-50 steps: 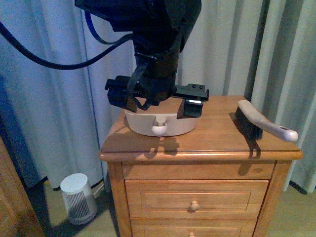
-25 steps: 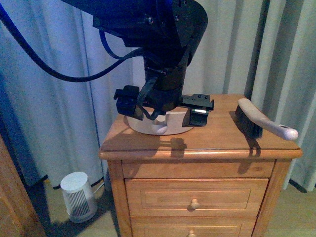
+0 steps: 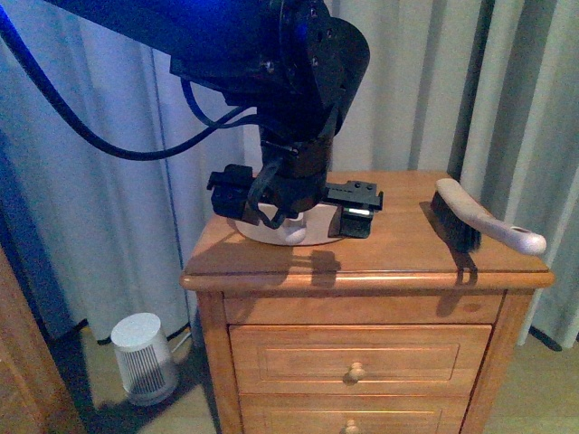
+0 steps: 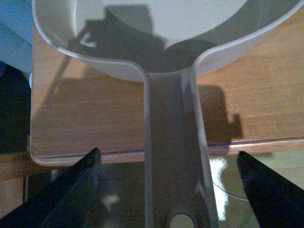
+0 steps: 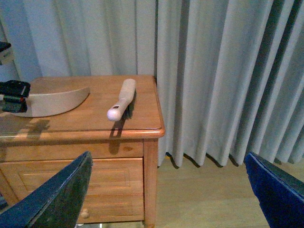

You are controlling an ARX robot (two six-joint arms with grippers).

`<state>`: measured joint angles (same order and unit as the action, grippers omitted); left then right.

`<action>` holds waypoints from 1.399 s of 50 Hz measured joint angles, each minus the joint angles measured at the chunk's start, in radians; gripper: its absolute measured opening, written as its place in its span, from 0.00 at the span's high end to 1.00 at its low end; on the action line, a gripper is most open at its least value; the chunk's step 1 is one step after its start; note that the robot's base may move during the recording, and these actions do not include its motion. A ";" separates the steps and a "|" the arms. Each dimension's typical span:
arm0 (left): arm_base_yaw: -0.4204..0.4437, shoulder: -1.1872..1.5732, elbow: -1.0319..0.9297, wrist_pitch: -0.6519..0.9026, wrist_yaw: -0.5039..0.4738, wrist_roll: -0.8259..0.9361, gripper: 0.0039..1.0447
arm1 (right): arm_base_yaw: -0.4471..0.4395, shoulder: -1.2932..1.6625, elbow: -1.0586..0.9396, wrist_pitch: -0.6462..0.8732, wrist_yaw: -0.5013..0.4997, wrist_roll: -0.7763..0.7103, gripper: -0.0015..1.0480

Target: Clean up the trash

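Note:
The pale pink dustpan (image 3: 271,233) lies on the wooden nightstand (image 3: 389,258), its handle pointing to the front edge. My left gripper (image 3: 291,210) is open and hangs low over it. In the left wrist view the dustpan's handle (image 4: 171,142) runs between the two open fingers (image 4: 71,194) of the left gripper (image 4: 167,156), with a gap on each side. My right gripper (image 5: 168,159) is open and empty, off to the side of the nightstand, out of the front view. No wad of plastic film shows in any view; the pan's visible inside (image 4: 156,19) holds nothing.
A hand brush (image 3: 479,224) with a pale handle lies on the nightstand's right part, also in the right wrist view (image 5: 122,99). Curtains hang behind and to the right. A small white appliance (image 3: 143,360) stands on the floor at left. Drawers (image 3: 357,362) are shut.
My left arm has come lower and closer over the dustpan, hiding more of it. The brush has not moved.

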<state>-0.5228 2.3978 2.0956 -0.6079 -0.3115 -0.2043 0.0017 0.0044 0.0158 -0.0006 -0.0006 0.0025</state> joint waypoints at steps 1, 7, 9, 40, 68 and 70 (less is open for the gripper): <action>0.001 0.000 -0.004 0.000 0.000 0.001 0.24 | 0.000 0.000 0.000 0.000 0.000 0.000 0.07; 0.002 0.000 -0.027 0.009 0.002 0.002 0.43 | 0.000 0.000 0.000 0.000 0.000 0.000 0.07; 0.002 0.000 -0.037 0.013 0.003 0.002 0.51 | 0.000 0.000 0.000 0.000 0.000 0.000 0.07; 0.002 -0.078 -0.171 0.156 0.004 0.027 0.75 | 0.000 0.000 0.000 0.000 0.000 0.000 0.07; 0.048 -0.818 -0.784 0.769 0.130 0.323 0.75 | 0.000 0.000 0.000 0.000 0.000 0.000 0.07; 0.067 -0.892 -0.848 0.798 0.136 0.353 0.75 | 0.000 0.000 0.000 0.000 0.000 0.000 0.07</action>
<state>-0.4561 1.5055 1.2480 0.1905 -0.1753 0.1486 0.0017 0.0044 0.0158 -0.0006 -0.0006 0.0025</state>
